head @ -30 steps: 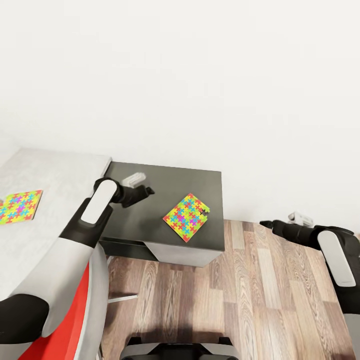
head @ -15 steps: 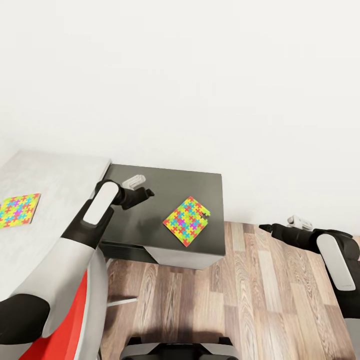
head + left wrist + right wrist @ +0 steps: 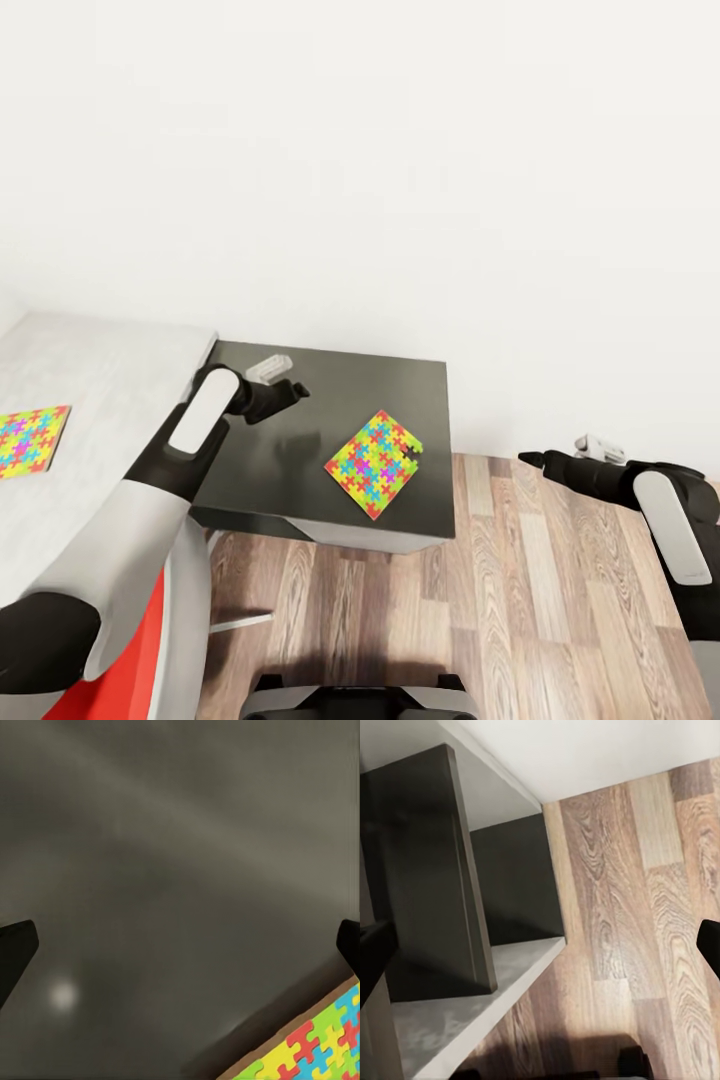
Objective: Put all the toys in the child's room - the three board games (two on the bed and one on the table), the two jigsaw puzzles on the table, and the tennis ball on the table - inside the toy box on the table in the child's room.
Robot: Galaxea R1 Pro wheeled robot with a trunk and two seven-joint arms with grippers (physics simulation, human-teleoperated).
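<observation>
One jigsaw puzzle, a thin square of bright interlocking pieces, lies on the table's dark grey section; its corner also shows in the left wrist view as the puzzle. The other jigsaw puzzle lies on the pale grey top at the far left. My left gripper hovers open over the dark section, to the left of the near puzzle, holding nothing; its fingertips stand wide apart. My right gripper hangs open over the wood floor, right of the table. The board games, tennis ball and toy box are out of view.
A white wall runs behind the table. Wood-plank floor lies in front and to the right. A red chair sits at my lower left under the left arm. The right wrist view shows the dark section's side panel and the floor.
The whole view has shifted, so table and puzzles sit slightly lower. Both grippers stay open and hold almost the same places.
</observation>
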